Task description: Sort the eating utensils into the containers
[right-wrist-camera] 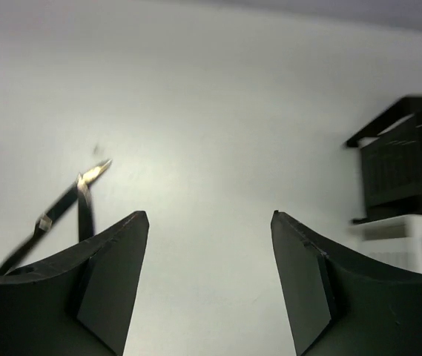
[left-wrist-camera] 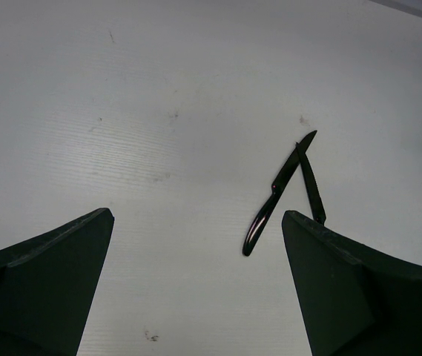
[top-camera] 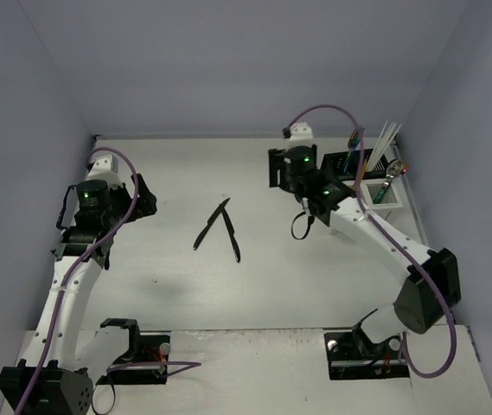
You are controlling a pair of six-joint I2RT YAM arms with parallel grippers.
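Two black utensils [top-camera: 218,226] lie on the white table, crossed near their tips in a narrow V. In the left wrist view they are the curved-handled one [left-wrist-camera: 270,202] and the straight one [left-wrist-camera: 311,187], just ahead of my right-hand finger. My left gripper [top-camera: 144,199] is open and empty, left of the pair. My right gripper [top-camera: 277,169] is open with nothing between its fingers, between the pair [right-wrist-camera: 61,206] and the containers. The black caddy [top-camera: 341,164] and the white caddy [top-camera: 382,195] stand at the back right with utensils upright in them.
Grey walls close the table in at the left, back and right. The right arm's black cable loop [top-camera: 301,226] hangs just right of the two utensils. Both arm bases [top-camera: 133,346] sit at the near edge. The black caddy [right-wrist-camera: 403,159] and white caddy [right-wrist-camera: 411,239] show at the right of the right wrist view.
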